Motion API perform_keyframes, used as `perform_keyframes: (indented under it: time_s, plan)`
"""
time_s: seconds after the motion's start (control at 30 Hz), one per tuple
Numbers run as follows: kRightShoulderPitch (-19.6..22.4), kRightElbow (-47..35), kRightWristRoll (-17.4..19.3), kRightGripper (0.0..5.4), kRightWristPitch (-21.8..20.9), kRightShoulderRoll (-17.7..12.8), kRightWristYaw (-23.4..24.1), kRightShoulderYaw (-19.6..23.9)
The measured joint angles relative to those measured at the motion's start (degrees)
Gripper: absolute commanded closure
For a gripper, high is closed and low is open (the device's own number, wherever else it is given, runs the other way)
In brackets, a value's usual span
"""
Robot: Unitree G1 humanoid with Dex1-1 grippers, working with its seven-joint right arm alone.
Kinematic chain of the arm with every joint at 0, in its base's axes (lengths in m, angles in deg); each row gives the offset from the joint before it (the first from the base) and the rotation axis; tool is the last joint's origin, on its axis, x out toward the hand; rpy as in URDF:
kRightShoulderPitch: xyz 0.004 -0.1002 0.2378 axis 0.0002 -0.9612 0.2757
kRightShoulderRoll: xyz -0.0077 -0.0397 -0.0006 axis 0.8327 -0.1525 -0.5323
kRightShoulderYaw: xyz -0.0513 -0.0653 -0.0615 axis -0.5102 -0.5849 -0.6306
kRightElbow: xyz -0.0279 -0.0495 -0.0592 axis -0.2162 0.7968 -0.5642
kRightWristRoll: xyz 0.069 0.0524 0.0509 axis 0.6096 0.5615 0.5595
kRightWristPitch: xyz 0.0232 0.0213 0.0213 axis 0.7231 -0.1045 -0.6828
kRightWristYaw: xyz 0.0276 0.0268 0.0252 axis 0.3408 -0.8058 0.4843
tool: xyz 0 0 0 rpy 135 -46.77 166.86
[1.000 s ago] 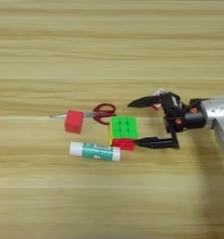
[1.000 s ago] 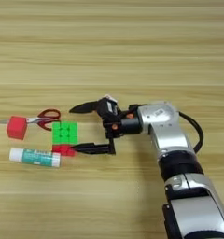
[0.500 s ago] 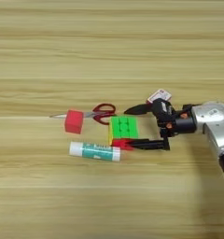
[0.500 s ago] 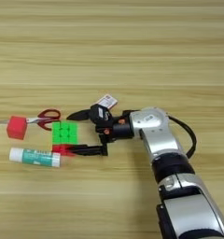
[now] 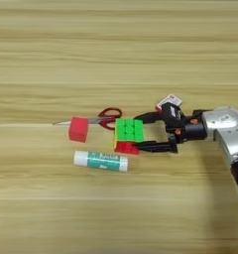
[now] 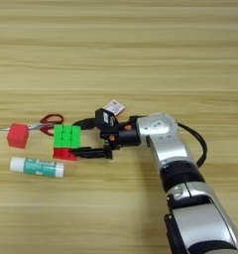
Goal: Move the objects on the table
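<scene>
The puzzle cube, green on top with a red front, sits mid-table. My right gripper is partly closed just to its right, one black finger tip near the cube's upper right corner and the other at its lower right. The red-handled scissors lie behind the cube, blade pointing left. A small red cube rests on that blade's near side. The white-and-green glue stick lies flat in front of both. The red-and-white card pokes up behind my gripper.
The light wooden table fills the view. My silver forearm runs in from the lower right.
My gripper has moved down, its fingers now partly closed at the puzzle cube's right side. The card is still in sight behind it. The cube has shifted slightly back.
</scene>
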State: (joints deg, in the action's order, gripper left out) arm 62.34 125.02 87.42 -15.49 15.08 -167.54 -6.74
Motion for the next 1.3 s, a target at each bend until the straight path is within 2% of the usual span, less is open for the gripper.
perform_keyframes:
  time_s: [0.17,0.33,0.43,0.6,0.7,1.0,1.07,1.3]
  plan:
    - [0.3,0.0,0.5,2.1,0.2,0.0,-0.2,0.7]
    - [1.0,-2.5,6.1,2.1,3.7,0.1,-2.0,3.5]
    - [2.0,-3.7,8.1,2.1,5.6,0.1,-2.4,5.1]
    - [3.6,-3.4,9.1,2.1,6.7,0.2,0.3,7.3]
    - [5.4,-1.2,8.5,2.1,6.4,0.6,4.4,7.8]
    - [12.0,10.9,2.6,2.1,4.9,2.2,21.6,9.0]
    - [12.9,12.5,2.2,2.1,4.8,2.4,23.9,9.1]
    - [17.1,20.8,-3.0,2.1,4.4,4.0,35.8,8.8]
